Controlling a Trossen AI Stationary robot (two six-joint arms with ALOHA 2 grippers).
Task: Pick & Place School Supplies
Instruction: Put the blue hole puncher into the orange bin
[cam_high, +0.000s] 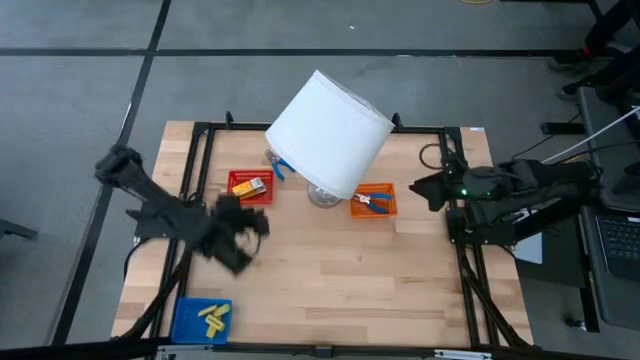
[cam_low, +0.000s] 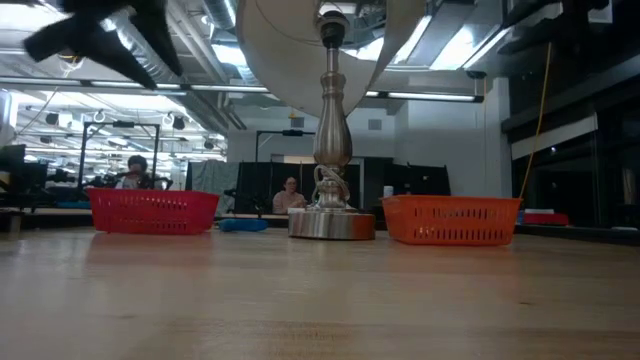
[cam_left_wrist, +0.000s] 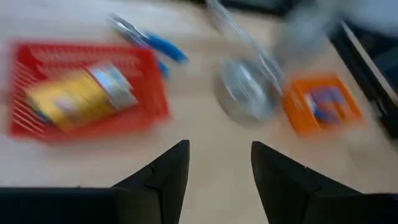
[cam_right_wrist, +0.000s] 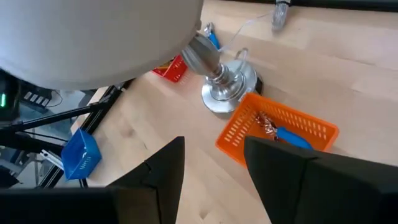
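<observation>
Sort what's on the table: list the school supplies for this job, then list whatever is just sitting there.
Job items:
yellow-orange packet in the red basket
blue-handled tool in the orange basket
yellow sticks in the blue tray
loose blue-handled tool

Just sitting there:
lamp, tilted shade

The high view looks straight down on the whole table (cam_high: 330, 285). The low view sits at tabletop height, facing level across to the room. The left wrist view looks down, close over the red basket (cam_left_wrist: 87, 93). The right wrist view, from the table's 3 o'clock edge, faces the lamp (cam_right_wrist: 227, 84). All four share the orange basket (cam_high: 373, 201).
</observation>
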